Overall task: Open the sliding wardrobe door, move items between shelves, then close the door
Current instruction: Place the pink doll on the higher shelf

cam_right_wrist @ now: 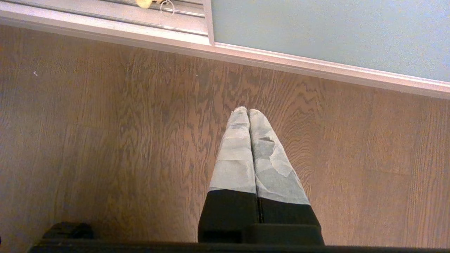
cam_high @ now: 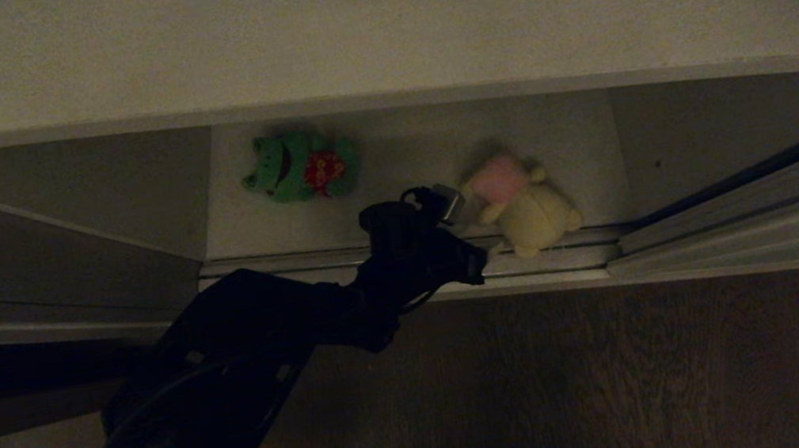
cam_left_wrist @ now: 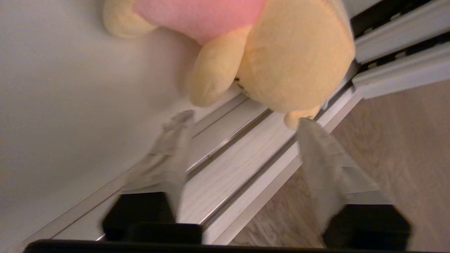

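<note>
My left gripper [cam_left_wrist: 242, 117], fingers apart, sits just below the cream-yellow plush toy [cam_left_wrist: 281, 52] at frame top. The toy lies across the off-white shelf [cam_left_wrist: 70, 105] edge and floor track [cam_left_wrist: 228, 158].

Left hand [cam_left_wrist: 242, 119] agape (right [cam_right_wrist: 249, 111] pinched)

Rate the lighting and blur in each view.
Head view: dim, left arm nearly black, toys murky. Left wrist view: warm, bright, motion blur on the fingers and yellow toy. Right wrist view: evenly lit, sharp floor grain.
</note>
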